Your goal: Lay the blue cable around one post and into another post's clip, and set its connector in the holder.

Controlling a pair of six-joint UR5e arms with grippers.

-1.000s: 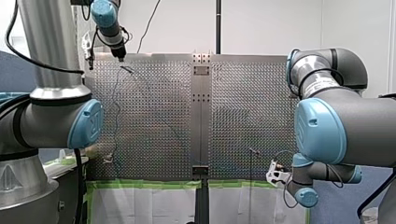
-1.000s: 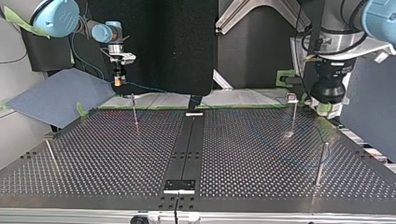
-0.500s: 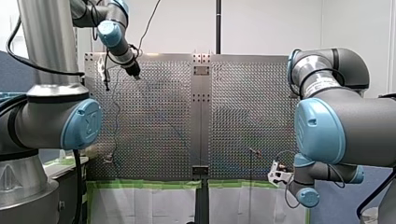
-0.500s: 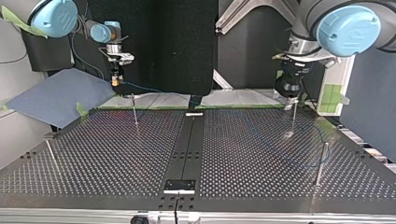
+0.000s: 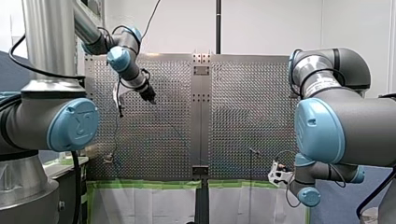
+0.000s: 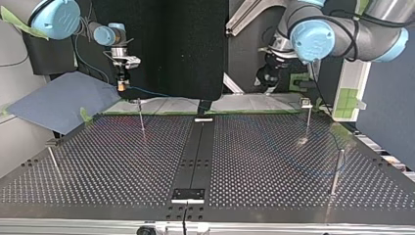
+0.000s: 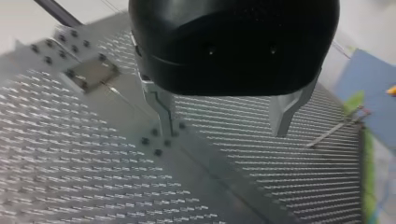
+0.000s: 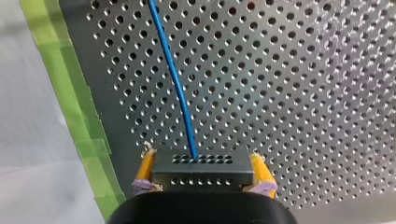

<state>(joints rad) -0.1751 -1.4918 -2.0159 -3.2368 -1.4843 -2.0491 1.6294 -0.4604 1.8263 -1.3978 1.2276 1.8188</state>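
In the right wrist view my right gripper has its yellow pads shut on a black connector. The blue cable runs out of the connector and ahead over the perforated plate. The top view has that gripper hanging above the table's far left edge, and the cable trails from it to the right. My left gripper, black with metal fingers, is open and empty above the plate. In the top view it hovers at the back, left of the clip post.
Thin posts stand on the table: one near the right gripper, one at the right edge, one at the left edge. A small black holder plate sits on the centre strip near the front. Green tape lines the far edge.
My left arm has swung away from the clip post toward the table's middle, leftward in the top view and nearer in the front view. The right gripper has kept its place and its grip.
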